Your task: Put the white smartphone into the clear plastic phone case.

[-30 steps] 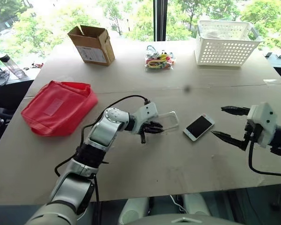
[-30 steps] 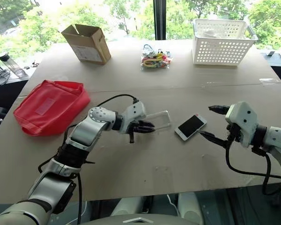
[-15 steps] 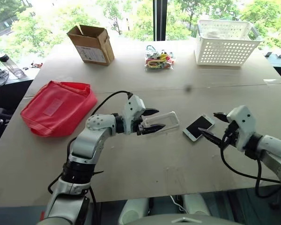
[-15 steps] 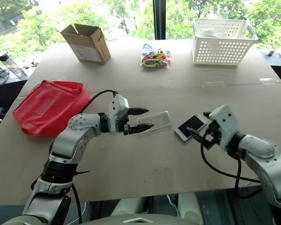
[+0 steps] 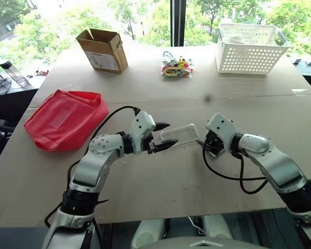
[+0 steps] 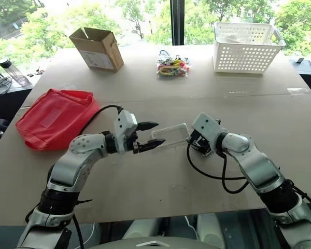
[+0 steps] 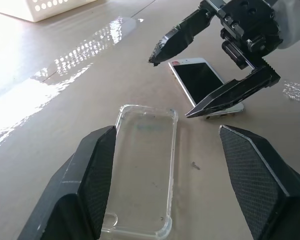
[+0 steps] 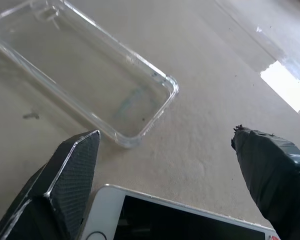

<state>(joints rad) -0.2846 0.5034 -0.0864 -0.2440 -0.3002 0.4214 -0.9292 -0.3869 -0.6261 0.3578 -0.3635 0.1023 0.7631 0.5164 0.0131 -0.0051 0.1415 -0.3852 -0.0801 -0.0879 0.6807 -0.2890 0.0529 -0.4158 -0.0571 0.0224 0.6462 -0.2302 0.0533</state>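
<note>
The clear plastic phone case point(image 5: 179, 135) lies flat on the table, hollow side up, also in the left wrist view point(image 7: 142, 165) and the right wrist view point(image 8: 85, 70). My left gripper point(image 5: 171, 135) hovers open at its near end, its fingers point(image 7: 97, 175) apart on either side and touching nothing. The white smartphone point(image 7: 205, 84) lies screen up just to the right of the case, largely hidden under my right hand in the head views. My right gripper point(image 7: 170, 88) stands open over it, one finger on each side of the phone point(image 8: 180, 220).
A red bag point(image 5: 65, 116) lies at the left. At the far side stand a cardboard box point(image 5: 103, 49), a bundle of coloured bits point(image 5: 176, 67) and a white basket point(image 5: 249, 46). The table's front edge is near my arms.
My left gripper opened, let go of the case's end and rose a little. My right arm swung in from the right and came down over the phone.
</note>
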